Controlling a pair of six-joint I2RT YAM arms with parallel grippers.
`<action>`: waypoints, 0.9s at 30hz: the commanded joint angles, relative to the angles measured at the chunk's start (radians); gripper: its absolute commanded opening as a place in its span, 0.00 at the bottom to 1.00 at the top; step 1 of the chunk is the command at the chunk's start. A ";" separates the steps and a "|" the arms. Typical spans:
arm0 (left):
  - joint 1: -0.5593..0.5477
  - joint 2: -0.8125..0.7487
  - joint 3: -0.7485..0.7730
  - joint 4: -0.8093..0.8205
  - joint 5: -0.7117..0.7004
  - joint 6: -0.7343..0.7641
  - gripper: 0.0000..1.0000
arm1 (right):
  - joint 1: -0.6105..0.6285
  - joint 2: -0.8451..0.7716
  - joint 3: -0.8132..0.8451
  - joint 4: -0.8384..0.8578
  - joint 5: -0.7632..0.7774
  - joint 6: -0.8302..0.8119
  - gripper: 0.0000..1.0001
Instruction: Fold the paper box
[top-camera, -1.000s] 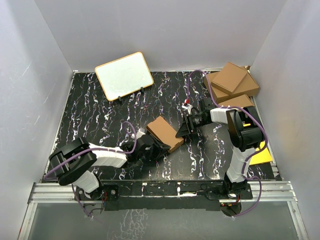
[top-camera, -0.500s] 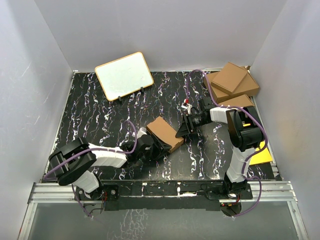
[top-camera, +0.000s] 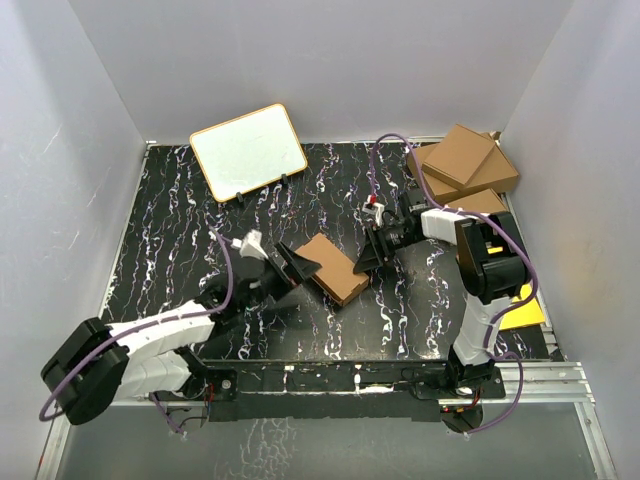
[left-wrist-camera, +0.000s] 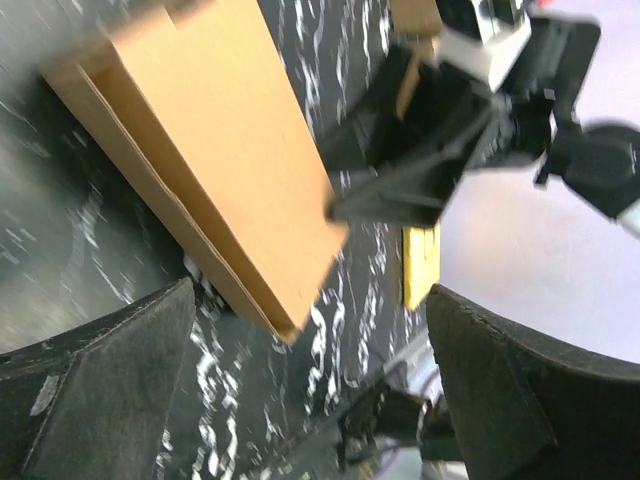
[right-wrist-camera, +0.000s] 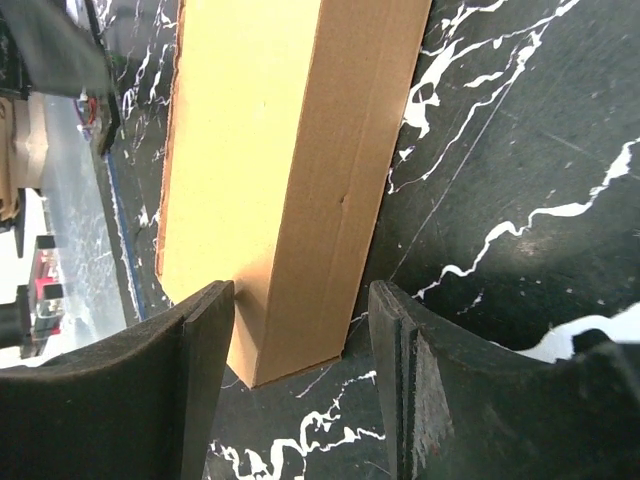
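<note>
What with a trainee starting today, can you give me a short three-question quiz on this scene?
1. True or false: the left gripper is clamped shut on the box.
2. What stands at the far left of the table? A. a whiteboard B. a bowl C. a bottle
3. Fill in: the stacked cartons sit in the far ___ corner.

Key: 1. False, its jaws stand wide open. 2. A. 3. right.
</note>
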 joint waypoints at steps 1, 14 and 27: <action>0.176 -0.024 0.017 -0.017 0.144 0.181 0.97 | -0.011 -0.091 0.069 -0.023 0.023 -0.092 0.61; 0.384 0.167 0.060 0.093 0.316 0.176 0.90 | 0.020 0.084 0.337 -0.046 0.045 -0.005 0.65; 0.390 0.348 0.107 0.183 0.323 0.128 0.75 | 0.106 0.283 0.512 -0.115 0.022 0.054 0.56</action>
